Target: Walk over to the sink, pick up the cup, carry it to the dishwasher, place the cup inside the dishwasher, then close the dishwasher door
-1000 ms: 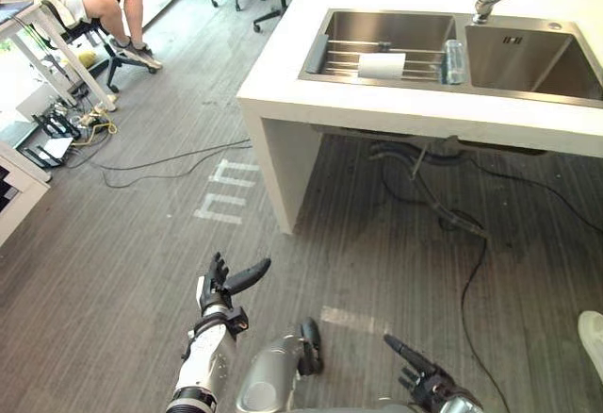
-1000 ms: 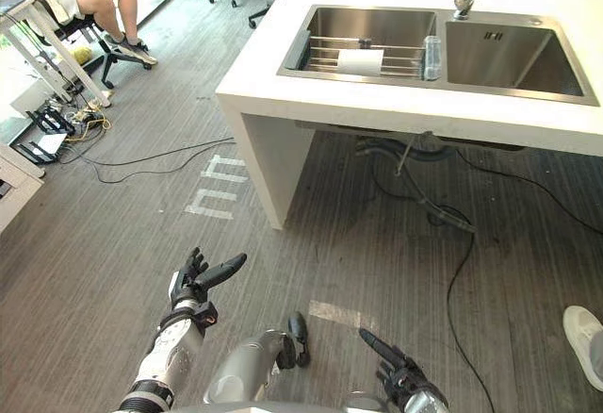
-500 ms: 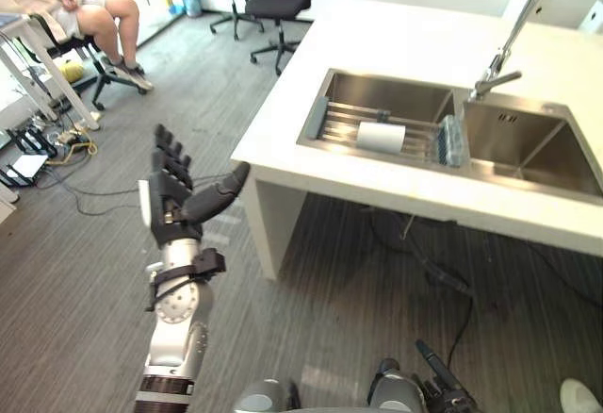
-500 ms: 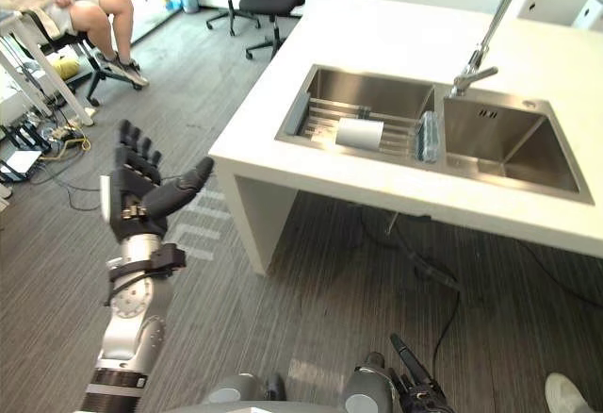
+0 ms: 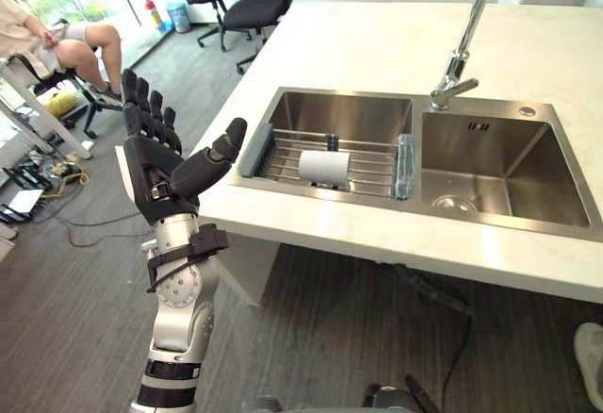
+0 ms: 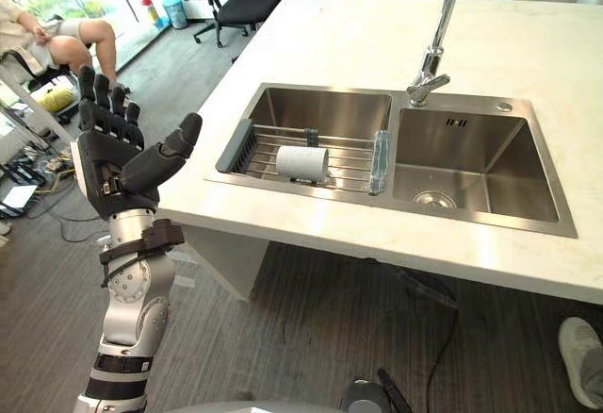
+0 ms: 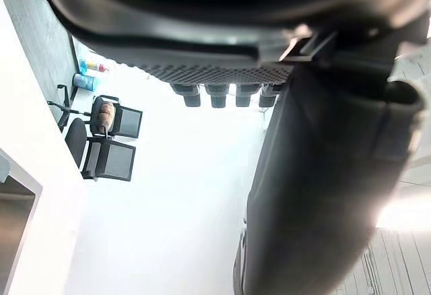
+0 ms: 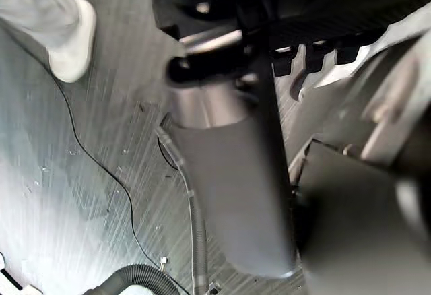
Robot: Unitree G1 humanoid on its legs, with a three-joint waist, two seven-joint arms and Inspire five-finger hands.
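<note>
- The white bench point(image 5: 377, 36) fills the upper right; its near edge slants toward lower right, with open floor point(image 5: 57, 319) at left.
- In the sink point(image 5: 509, 163), left basin, the cup point(image 5: 323, 167) lies sideways on a rack point(image 5: 372, 163).
- The left robot hand point(image 5: 151, 173), mid-left beside the bench corner, is released, fingers straight, empty.
- The right wrist view shows the right robot hand point(image 8: 229, 194) relaxed and empty above the floor, near a person's shoe point(image 8: 67, 39).

Eye views: high, looking down; both share the sink point(image 5: 528, 163).
Left wrist view: close, faces chairs point(image 7: 108, 140).
Right wrist view: close, faces floor point(image 8: 81, 174).
</note>
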